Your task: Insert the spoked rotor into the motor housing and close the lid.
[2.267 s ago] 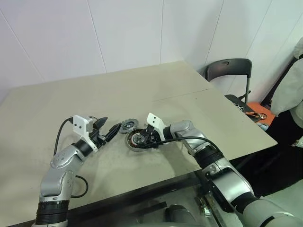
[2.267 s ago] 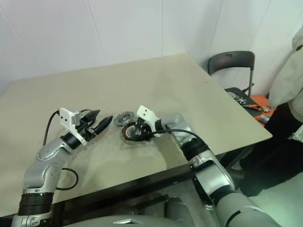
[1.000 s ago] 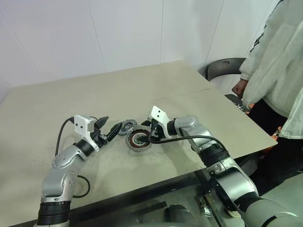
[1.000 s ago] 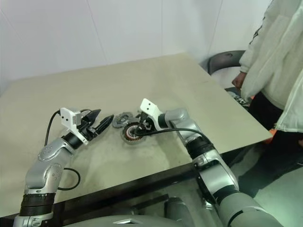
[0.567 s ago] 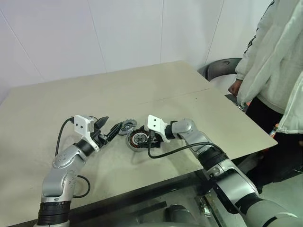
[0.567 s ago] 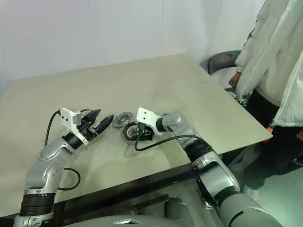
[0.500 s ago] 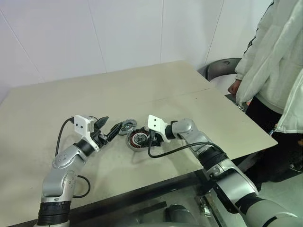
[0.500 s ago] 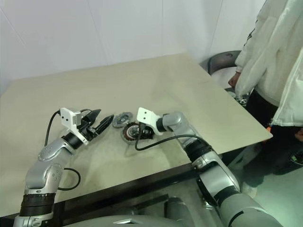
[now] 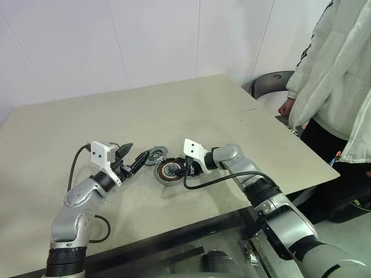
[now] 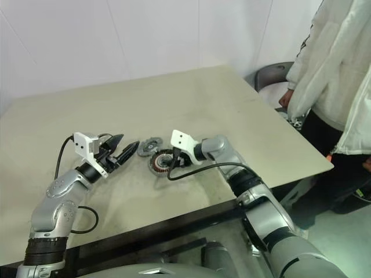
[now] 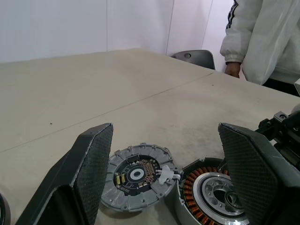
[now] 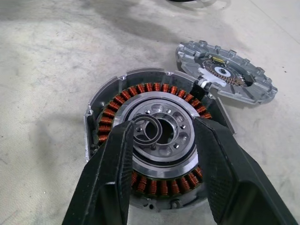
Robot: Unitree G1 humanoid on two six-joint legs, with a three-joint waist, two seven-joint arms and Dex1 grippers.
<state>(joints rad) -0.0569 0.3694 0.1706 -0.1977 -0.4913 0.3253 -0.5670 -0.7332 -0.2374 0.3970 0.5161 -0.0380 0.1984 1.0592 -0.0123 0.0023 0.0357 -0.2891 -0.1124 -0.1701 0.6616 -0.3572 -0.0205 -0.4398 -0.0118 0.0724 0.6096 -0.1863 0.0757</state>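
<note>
Motor lid lay flat on the table, just ahead of the left gripper, whose jaws stood wide apart and empty, probably waiting to pick it up. Touching the lid's right side sat the motor housing, holding its ring of copper windings and a silver hub but no rotor. Above it the right gripper straddled that hub with jaws partly apart, likely steadying the cup. A person stood well beyond.
</note>
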